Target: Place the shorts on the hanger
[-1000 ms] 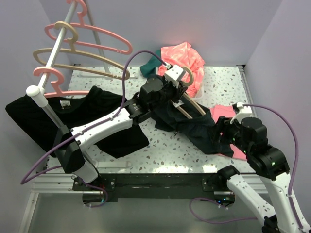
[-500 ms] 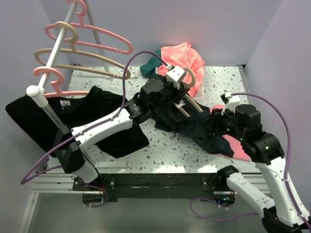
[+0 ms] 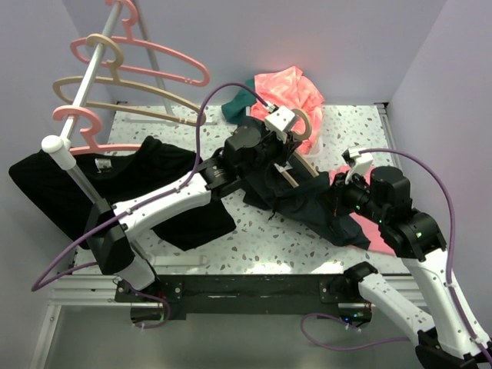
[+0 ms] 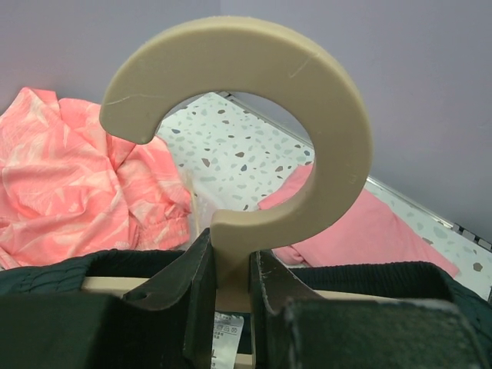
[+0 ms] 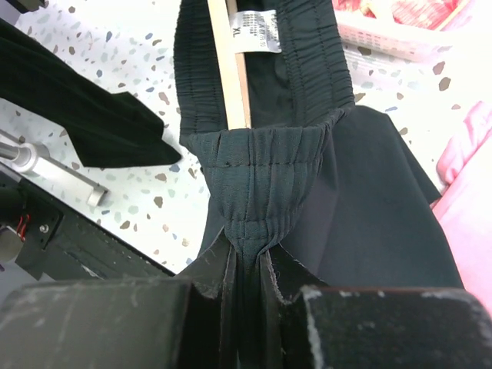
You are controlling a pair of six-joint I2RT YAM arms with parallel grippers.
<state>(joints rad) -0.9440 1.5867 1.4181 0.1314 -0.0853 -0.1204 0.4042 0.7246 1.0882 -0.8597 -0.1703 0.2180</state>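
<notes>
My left gripper (image 3: 286, 137) (image 4: 231, 265) is shut on the neck of a beige hanger (image 3: 300, 160) (image 4: 254, 84), just below its hook. The dark navy shorts (image 3: 296, 196) (image 5: 269, 100) hang over the hanger's bar (image 5: 228, 65), with the waistband looped around it. My right gripper (image 3: 342, 192) (image 5: 247, 265) is shut on the bunched waistband of the shorts and holds it stretched away from the hanger. A white size label (image 5: 256, 31) shows inside the waistband.
A rack pole (image 3: 81, 92) at the back left carries pink and beige hangers (image 3: 131, 84). A black T-shirt (image 3: 115, 181) lies at the left. A salmon-pink garment (image 3: 288, 92) and a teal cloth (image 3: 238, 104) lie at the back; a pink cloth (image 3: 369, 231) lies under my right arm.
My right arm has swung in to the left and a little farther back, and its gripper has just closed on the shorts' waistband. The left gripper and hanger have barely shifted.
</notes>
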